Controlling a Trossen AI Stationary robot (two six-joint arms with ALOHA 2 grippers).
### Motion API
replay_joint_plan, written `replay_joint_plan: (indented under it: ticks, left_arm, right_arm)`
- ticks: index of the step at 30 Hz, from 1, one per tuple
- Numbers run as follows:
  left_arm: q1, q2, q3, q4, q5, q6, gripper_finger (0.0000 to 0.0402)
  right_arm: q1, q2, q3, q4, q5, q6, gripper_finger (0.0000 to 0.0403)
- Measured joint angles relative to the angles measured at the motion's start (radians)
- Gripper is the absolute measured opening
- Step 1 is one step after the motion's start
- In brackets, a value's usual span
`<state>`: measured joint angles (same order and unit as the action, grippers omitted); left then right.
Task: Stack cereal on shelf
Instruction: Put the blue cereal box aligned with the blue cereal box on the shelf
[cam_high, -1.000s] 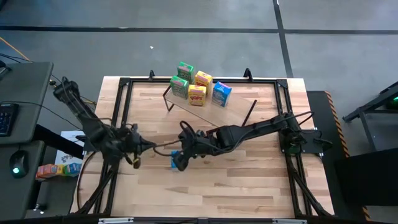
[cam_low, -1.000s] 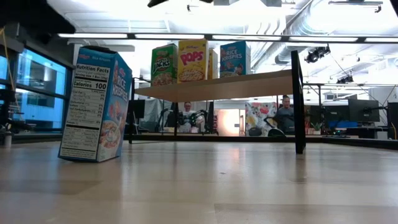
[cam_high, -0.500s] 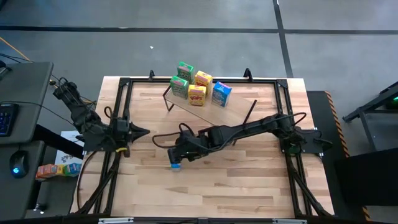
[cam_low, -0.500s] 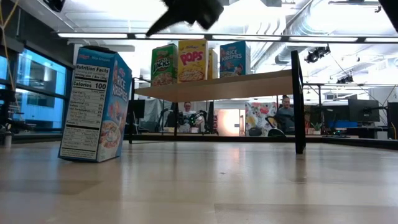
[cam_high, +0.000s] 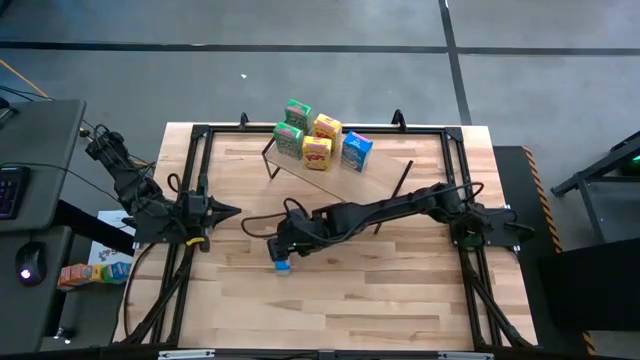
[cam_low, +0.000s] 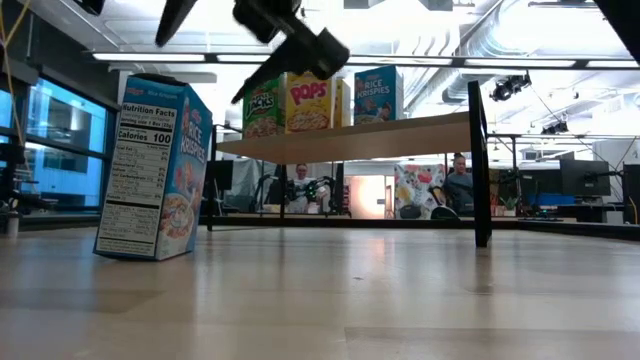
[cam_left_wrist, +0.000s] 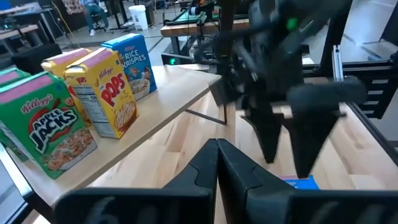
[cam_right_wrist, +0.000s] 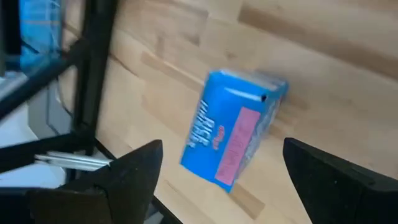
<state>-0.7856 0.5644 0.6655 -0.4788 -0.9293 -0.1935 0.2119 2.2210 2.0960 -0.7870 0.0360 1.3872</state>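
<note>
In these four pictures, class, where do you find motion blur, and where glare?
Left wrist view: the right gripper is smeared by motion, while the cereal boxes stay sharp. Right wrist view: the blue box is blurred. Low view: the ceiling lights glare white.

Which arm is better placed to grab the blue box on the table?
Right. The right gripper hangs open just above the blue box, with the box between its fingers in its wrist view. The left gripper sits shut near the table's left edge.

Bright ceiling lights glare (wrist views motion-blurred).
</note>
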Motion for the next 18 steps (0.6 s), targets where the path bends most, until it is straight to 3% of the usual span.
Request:
replay_joint_plan:
  ticks: [18]
  left_arm:
    - [0.0, 0.0, 0.0, 0.004, -0.003, 0.013, 0.0]
  right_arm:
    - [0.0, 0.091, -0.001, 0.084, -0.027, -0.033, 0.033]
